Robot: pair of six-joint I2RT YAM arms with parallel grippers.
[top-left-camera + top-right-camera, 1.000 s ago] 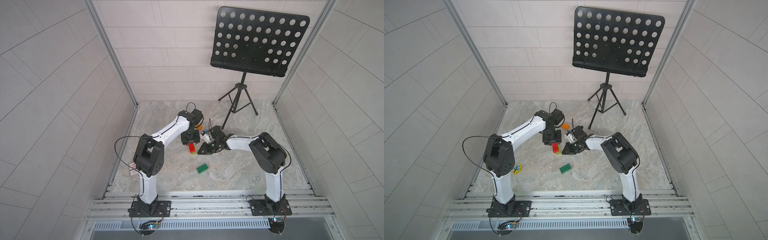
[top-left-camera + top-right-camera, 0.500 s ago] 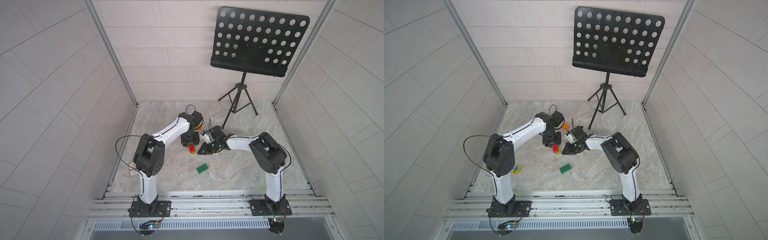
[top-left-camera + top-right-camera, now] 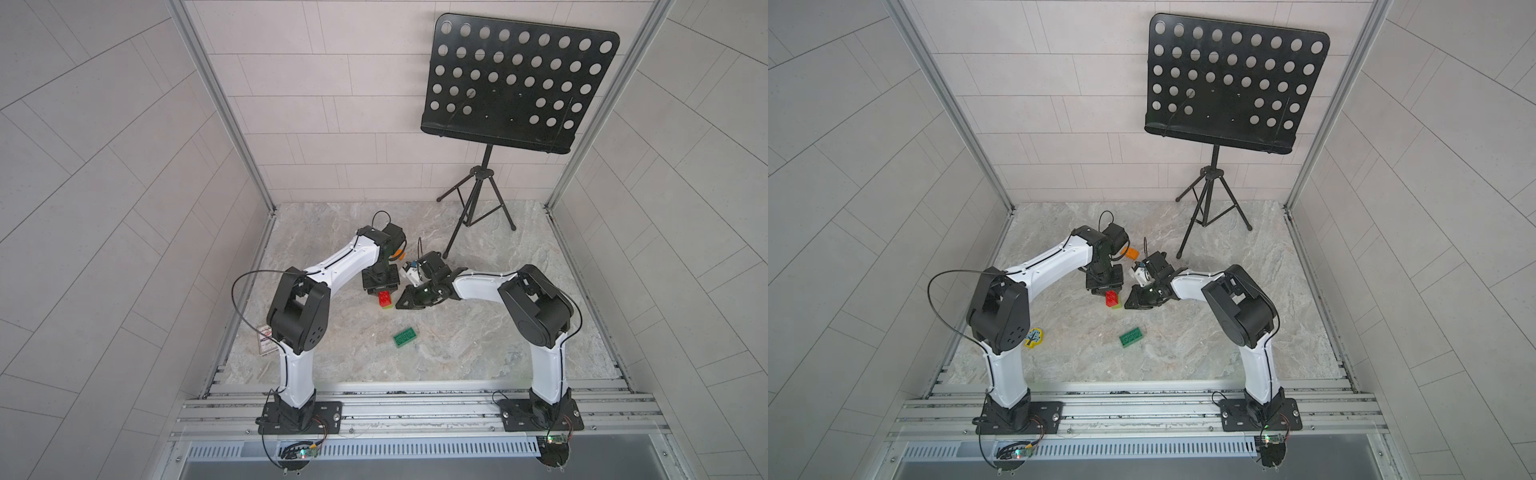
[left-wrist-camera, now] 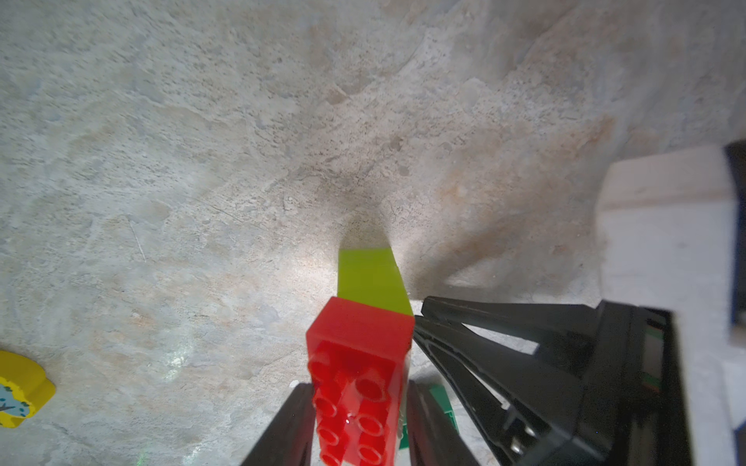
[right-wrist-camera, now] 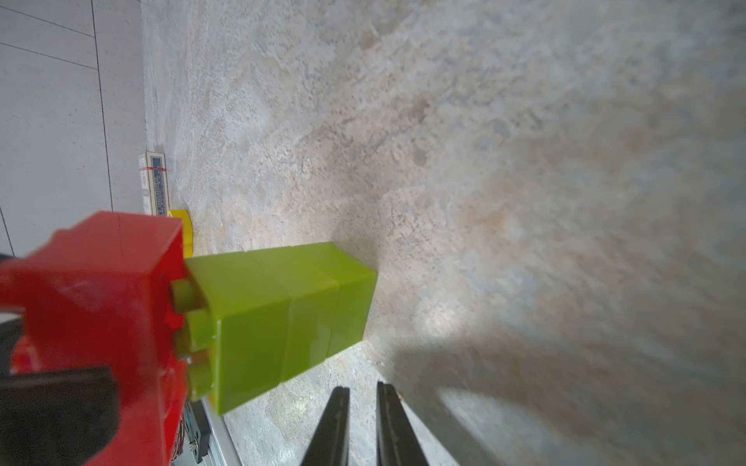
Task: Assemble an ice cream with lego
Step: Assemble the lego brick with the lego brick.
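A red brick (image 4: 359, 363) sits on top of a lime-green stem (image 5: 282, 314) of three bricks that stands on the marble floor. A gap between them shows the stem's studs. My left gripper (image 4: 359, 385) is shut on the red brick (image 3: 385, 296) from above. My right gripper (image 5: 361, 385) is shut with nothing in it, low beside the stem (image 3: 387, 306), with its tip (image 4: 422, 312) close to the lime side. A dark green brick (image 3: 404, 336) lies flat nearer the front. In a top view an orange brick (image 3: 1130, 252) lies behind the left wrist.
A flat yellow piece (image 3: 1033, 337) and a small card (image 3: 265, 340) lie by the left arm's elbow near the left wall. A black music stand's tripod (image 3: 478, 208) stands at the back right. Metal rails (image 3: 415, 399) run along the front edge.
My left gripper has come down a little onto the red brick and its jaws have closed on it. The right arm has stayed where it was.
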